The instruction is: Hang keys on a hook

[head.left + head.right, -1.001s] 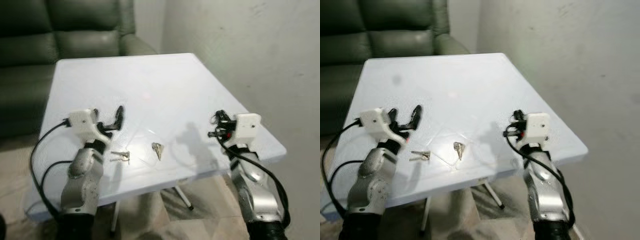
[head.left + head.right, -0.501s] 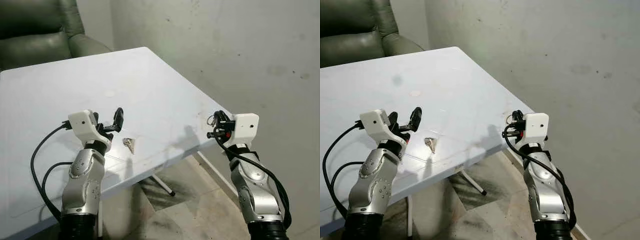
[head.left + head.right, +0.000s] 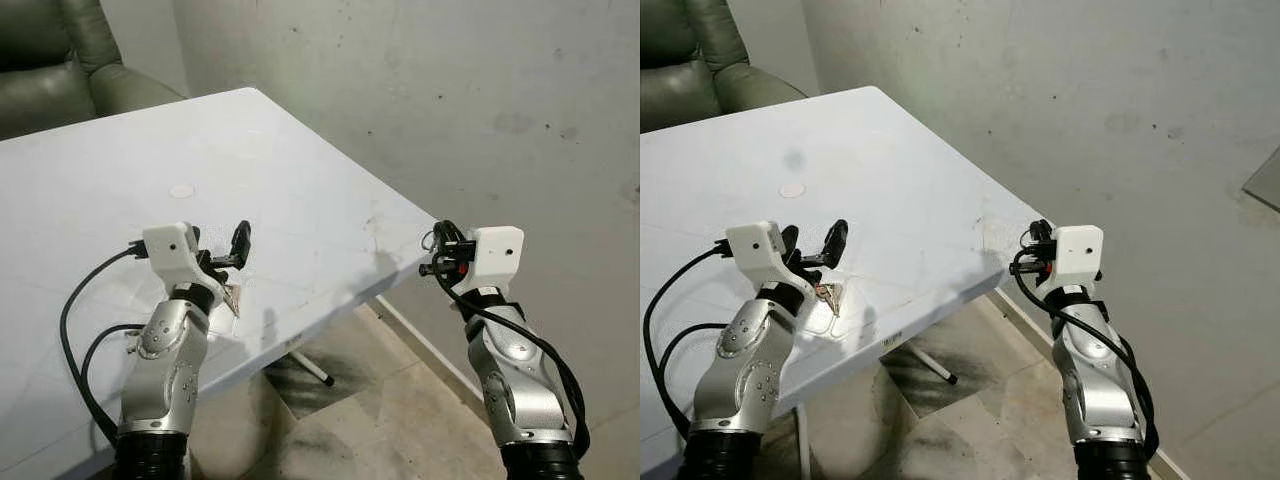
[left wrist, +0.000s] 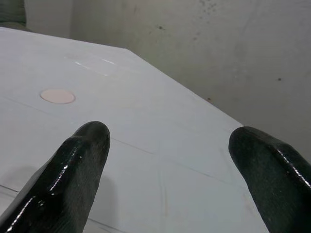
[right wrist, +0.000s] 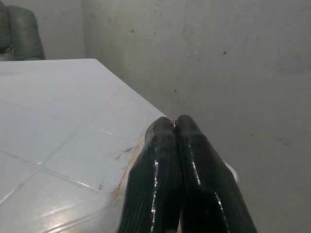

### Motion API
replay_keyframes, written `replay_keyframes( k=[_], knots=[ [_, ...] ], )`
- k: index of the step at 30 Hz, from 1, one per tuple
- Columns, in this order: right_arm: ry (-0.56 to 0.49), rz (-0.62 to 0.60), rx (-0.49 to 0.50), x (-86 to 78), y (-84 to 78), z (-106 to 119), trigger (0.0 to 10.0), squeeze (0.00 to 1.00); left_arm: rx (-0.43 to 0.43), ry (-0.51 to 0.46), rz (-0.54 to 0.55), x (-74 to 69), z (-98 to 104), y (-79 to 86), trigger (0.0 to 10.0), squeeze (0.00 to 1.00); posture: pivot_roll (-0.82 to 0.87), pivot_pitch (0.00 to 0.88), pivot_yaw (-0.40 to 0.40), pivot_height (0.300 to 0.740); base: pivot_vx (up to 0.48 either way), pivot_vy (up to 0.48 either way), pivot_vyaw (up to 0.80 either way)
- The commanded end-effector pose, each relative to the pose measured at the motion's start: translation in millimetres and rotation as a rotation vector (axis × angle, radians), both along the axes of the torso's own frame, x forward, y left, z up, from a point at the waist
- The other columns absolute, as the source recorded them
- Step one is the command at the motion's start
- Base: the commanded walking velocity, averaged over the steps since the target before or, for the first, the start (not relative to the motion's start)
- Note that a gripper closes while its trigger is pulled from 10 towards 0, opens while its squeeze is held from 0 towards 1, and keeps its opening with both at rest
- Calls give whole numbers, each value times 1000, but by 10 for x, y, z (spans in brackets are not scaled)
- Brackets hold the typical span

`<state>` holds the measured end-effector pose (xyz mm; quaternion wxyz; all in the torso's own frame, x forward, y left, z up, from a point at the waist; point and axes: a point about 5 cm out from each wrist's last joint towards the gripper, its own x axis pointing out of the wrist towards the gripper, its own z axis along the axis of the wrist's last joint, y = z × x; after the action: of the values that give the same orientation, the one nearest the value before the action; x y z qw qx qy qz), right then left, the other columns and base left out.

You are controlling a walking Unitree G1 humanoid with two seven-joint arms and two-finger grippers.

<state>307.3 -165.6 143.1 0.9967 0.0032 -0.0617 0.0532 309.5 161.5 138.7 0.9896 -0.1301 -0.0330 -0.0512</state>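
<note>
A small bunch of keys (image 3: 232,297) lies on the white table (image 3: 120,160), just under my left gripper (image 3: 222,258). That gripper hovers over the table's near edge, open, with its black fingers (image 4: 82,150) wide apart and nothing between them. My right gripper (image 3: 432,262) is held in the air past the table's right corner, facing the grey wall. Its fingers (image 5: 165,145) are pressed shut, and a thin key ring (image 3: 1024,238) sticks out beside their tips.
A stained grey wall (image 3: 450,90) runs along the right side. A green sofa (image 3: 60,50) stands behind the table at the far left. A table leg (image 3: 312,370) stands on the tiled floor below the edge. A round pale mark (image 3: 181,190) is on the tabletop.
The whole view has swung to the right, so the table sits further left and more wall shows. Both arms keep the same pose. The second bunch of keys is now mostly hidden behind my left arm.
</note>
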Motion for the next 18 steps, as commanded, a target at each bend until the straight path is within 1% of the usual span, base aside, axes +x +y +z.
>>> replay_keyframes(
  k=[1,9,11,13,16,18],
  knots=[
    [-7,-17,0,17,-23,20,10000,0,16,-16,-9,6,47,-20,10000,0,18,0,-39,740,0,0,-712],
    [-8,-13,4,13,4,7,10000,0,15,-30,-24,18,69,-57,10000,0,19,0,-37,740,0,0,-714],
    [-8,-12,4,9,7,4,10000,0,49,-27,-41,18,67,-70,10000,0,20,0,-37,740,0,0,-712],
    [-6,-11,5,6,11,0,10000,0,59,-13,-37,17,43,-71,10000,0,20,0,-37,740,0,-480,-712],
    [-6,-9,6,4,17,-2,10000,0,19,-22,-36,16,47,-75,10000,0,20,0,-37,740,0,-480,-717],
    [-4,-5,7,0,33,-10,10000,0,-4,-16,-35,15,48,-78,10000,0,21,0,-37,740,0,0,-712]
  ],
)
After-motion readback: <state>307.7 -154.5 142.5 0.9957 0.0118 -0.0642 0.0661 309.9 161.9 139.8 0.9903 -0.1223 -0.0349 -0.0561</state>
